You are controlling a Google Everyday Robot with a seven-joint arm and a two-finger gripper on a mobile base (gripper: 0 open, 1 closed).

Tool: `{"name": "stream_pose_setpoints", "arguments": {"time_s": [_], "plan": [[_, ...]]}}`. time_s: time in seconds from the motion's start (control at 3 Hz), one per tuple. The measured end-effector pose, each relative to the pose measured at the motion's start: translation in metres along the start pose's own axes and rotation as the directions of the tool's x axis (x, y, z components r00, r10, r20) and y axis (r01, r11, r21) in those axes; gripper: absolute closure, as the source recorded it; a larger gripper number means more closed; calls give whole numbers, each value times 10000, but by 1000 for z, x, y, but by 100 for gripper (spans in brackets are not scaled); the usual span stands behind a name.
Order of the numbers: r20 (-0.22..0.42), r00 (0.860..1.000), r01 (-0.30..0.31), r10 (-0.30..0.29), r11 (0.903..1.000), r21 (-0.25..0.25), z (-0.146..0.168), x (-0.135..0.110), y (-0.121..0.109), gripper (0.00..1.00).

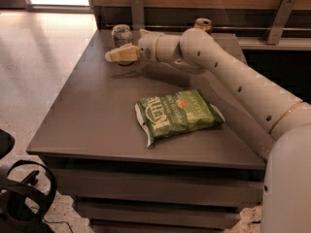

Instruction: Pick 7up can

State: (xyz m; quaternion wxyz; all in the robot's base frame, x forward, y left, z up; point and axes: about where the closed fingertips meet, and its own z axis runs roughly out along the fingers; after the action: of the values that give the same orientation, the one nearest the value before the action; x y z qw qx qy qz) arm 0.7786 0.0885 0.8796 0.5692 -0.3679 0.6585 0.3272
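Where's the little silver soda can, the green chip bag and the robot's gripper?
Small silvery-white 7up can (121,35): camera view, middle of its side.
Green crinkly chip bag (177,114): camera view, centre of its printed face.
Cream-coloured gripper (112,56): camera view, its tip, just in front of the can.

The flat green crinkled chip bag (179,114) bears the white brand word "Kettle". The cream gripper (114,56) hangs just before the small silvery can (121,34), whose print cannot be read.
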Motion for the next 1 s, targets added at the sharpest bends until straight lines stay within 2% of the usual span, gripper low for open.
{"name": "stream_pose_setpoints", "arguments": {"time_s": [0.33, 1.0], "plan": [[-12, 10000, 6, -6, 10000, -45, 2, 0, 2, 18], [-11, 10000, -3, 3, 9999, -132, 7, 0, 6, 65]]}}
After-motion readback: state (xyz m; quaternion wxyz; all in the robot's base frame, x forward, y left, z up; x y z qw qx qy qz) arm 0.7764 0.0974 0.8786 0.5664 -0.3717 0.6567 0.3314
